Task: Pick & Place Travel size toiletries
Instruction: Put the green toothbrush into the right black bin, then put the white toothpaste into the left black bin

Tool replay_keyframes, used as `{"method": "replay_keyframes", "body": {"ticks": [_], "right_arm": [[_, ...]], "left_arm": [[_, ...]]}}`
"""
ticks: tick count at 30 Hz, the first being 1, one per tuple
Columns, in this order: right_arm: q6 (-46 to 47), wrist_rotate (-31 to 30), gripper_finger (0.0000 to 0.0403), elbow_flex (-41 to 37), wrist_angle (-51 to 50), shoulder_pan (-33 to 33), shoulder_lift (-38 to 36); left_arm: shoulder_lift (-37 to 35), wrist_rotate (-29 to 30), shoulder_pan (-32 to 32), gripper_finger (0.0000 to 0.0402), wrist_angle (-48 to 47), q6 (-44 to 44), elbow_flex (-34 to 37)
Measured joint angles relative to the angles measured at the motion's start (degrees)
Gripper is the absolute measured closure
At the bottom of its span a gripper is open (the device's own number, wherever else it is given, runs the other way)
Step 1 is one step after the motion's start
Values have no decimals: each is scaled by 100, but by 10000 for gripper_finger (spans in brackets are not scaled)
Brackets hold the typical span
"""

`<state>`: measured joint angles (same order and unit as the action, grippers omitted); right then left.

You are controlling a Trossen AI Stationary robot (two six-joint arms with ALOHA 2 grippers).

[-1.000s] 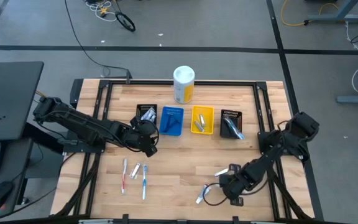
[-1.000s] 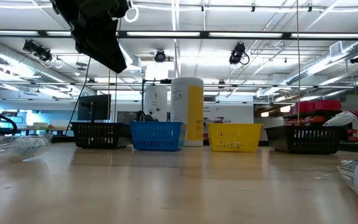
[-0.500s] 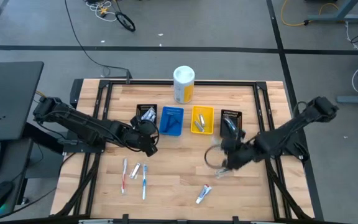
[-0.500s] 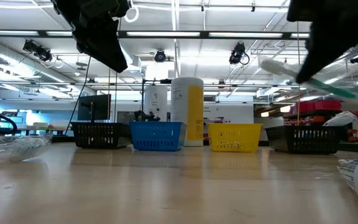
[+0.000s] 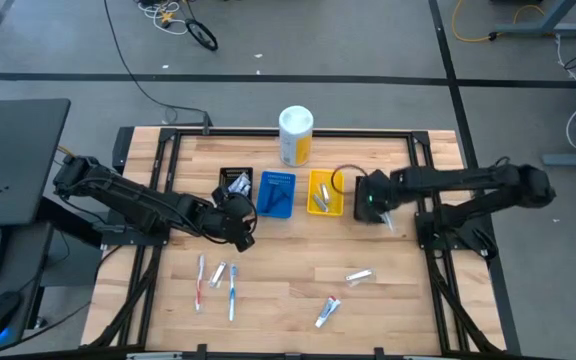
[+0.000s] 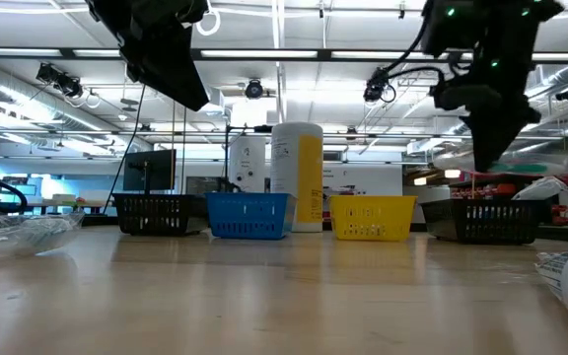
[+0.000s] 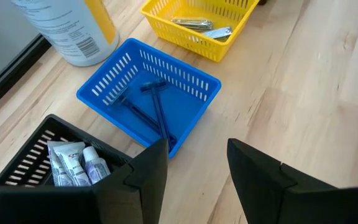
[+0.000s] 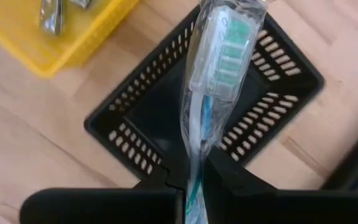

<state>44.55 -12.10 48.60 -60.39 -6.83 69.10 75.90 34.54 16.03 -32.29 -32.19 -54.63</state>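
- The right gripper (image 5: 372, 196) hangs over the black bin (image 8: 278, 74) at the right end of the row of bins, its fingers clamped on a wrapped teal toothbrush (image 8: 213, 68) held about level above that bin.
- Next along the row, the yellow bin (image 5: 325, 192) holds small silvery items, and the blue bin (image 7: 148, 99) holds dark blue razors (image 7: 151, 109).
- The left gripper (image 7: 194, 168) waits with fingers apart, above the desk just beside the other black bin (image 7: 36, 158), which holds small white tubes (image 7: 73, 163).
- A white-and-yellow canister (image 5: 295, 134) stands near the desk's far edge, behind the bins.
- Toward the near edge, left of middle, lie a red toothbrush (image 5: 200, 282), a small wrapped nail clipper and a blue toothbrush (image 5: 233, 288).
- Right of middle lie a clear-wrapped item (image 5: 359, 276) and a tube (image 5: 326, 313).
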Motion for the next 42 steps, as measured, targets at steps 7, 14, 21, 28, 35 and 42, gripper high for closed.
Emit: {"method": "replay_keyframes", "body": {"ticks": [7, 14, 21, 28, 35, 42], "right_arm": [[-977, 807, 362, -20, 464, -1190, 2], [-1352, 1237, 326, -20, 348, -1473, 289], [-1354, 1239, 321, -20, 320, -1479, 641], [-1569, 1226, 320, -20, 314, -1502, 710], [-2550, 640, 319, -20, 350, -1500, 709], [-2613, 287, 319, 275, 446, -1424, 704]], "left_arm": [[0, -2, 0, 228, 14, 5, 0], [0, -4, 2, 228, 11, 6, 0], [0, -7, 1, 228, 0, 67, 0], [0, -7, 1, 228, 4, 155, 0], [0, -8, 1, 228, 4, 141, 0], [0, -7, 0, 228, 8, 134, 0]]}}
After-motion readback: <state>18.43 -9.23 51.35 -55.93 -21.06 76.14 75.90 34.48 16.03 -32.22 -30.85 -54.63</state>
